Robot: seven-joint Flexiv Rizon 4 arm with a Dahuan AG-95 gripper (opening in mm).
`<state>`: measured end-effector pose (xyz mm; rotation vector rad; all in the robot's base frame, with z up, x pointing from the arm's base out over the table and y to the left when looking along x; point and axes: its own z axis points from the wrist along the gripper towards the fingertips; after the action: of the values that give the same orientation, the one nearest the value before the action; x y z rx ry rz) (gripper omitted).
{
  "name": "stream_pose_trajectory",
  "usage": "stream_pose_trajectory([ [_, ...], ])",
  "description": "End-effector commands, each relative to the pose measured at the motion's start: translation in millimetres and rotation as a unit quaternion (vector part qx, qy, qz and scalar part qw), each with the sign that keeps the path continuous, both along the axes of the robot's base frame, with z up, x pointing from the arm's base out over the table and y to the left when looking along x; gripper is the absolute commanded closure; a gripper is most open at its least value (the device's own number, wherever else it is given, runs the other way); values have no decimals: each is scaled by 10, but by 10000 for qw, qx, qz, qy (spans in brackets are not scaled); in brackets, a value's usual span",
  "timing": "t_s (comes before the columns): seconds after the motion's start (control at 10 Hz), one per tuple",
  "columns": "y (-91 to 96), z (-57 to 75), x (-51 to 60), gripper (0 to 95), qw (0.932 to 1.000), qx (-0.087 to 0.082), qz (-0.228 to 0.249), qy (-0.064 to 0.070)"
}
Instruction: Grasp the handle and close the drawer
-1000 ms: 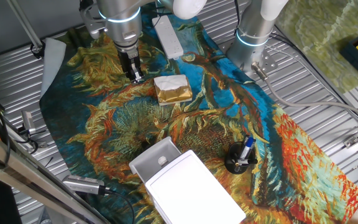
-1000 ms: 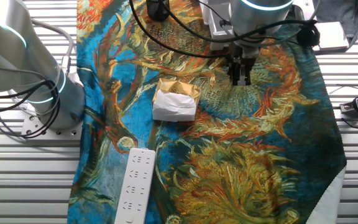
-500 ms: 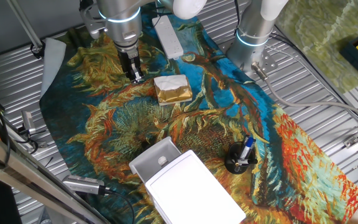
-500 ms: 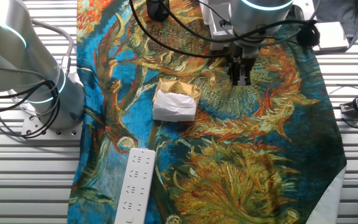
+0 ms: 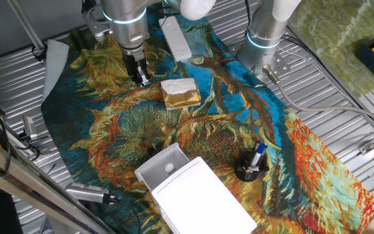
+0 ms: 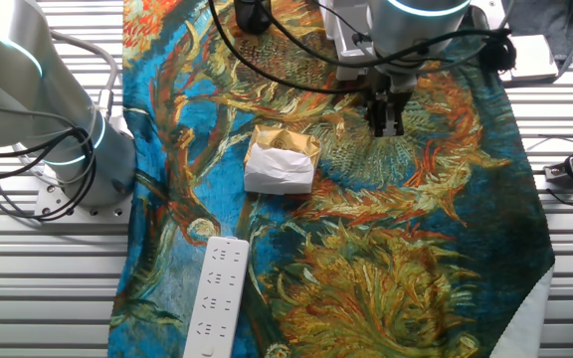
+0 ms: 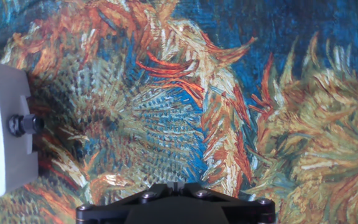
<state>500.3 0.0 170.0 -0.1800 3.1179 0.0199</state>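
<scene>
Black two-finger pincer [image 5: 141, 79], seemingly closed and empty, well apart from small round black knob handle [image 5: 169, 168]; gold-and-white wrapped block [image 5: 180, 93] could be clipped en route.

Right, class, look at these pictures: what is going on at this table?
A robot arm is at work over a table covered with a painted cloth. Its gripper hangs above the cloth at the far end, beside a gold-and-white block, holding nothing. At the near end sits a white box whose drawer stands pulled out, its small handle untouched. The gripper is far from the drawer, so the closing has not begun.
</scene>
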Motion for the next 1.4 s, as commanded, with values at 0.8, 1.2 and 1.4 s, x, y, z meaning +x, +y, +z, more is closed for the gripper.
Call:
stream_pose_trajectory([
  [0.8,52,-4,31,950,8821,-414,4671,-452],
  [1.2,95,18,275,950,8019,-723,5857,-932],
  [1.4,128,41,433,950,7935,-627,5973,-984],
])
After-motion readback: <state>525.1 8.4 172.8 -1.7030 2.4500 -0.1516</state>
